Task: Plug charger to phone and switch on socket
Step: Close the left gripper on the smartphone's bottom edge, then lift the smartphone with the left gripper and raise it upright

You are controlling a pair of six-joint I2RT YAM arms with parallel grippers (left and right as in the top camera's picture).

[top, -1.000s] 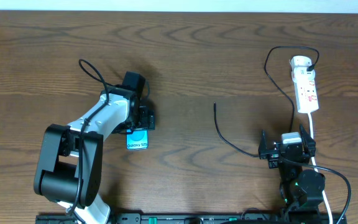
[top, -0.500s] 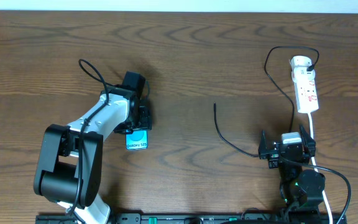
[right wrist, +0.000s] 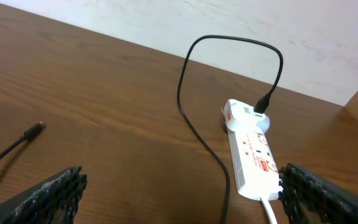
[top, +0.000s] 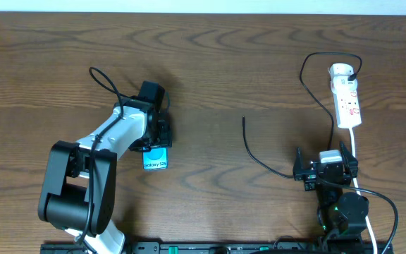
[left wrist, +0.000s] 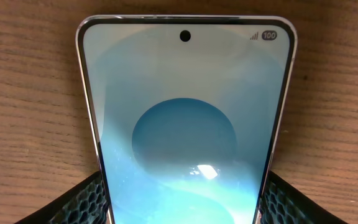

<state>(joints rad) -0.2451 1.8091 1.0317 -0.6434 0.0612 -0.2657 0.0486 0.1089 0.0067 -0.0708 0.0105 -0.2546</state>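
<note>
Left claw (left wrist: 182, 199) is clamped on the phone (left wrist: 185, 112): its two pads (left wrist: 67, 199) sit against the long edges, and the phone lies flat on the worktop (top: 224, 56) with the screen up. Right claw (right wrist: 185, 190) stands wide apart and holds nothing.

I judge that the step in hand is to secure the phone, so the grip should be even on both edges and should not tilt it. The charger (top: 259, 161) lies well apart to the right. Its connector tip (right wrist: 37, 127) is free on the wood, and its plug (right wrist: 263, 106) already sits in the socket (right wrist: 250, 158). The right claw should probably take the charger just behind the tip. I cannot see the port of the phone.

The worktop is dark brown wood with clear grain. Beyond its far edge there is a pale surface (right wrist: 166, 25), maybe a wall.
</note>
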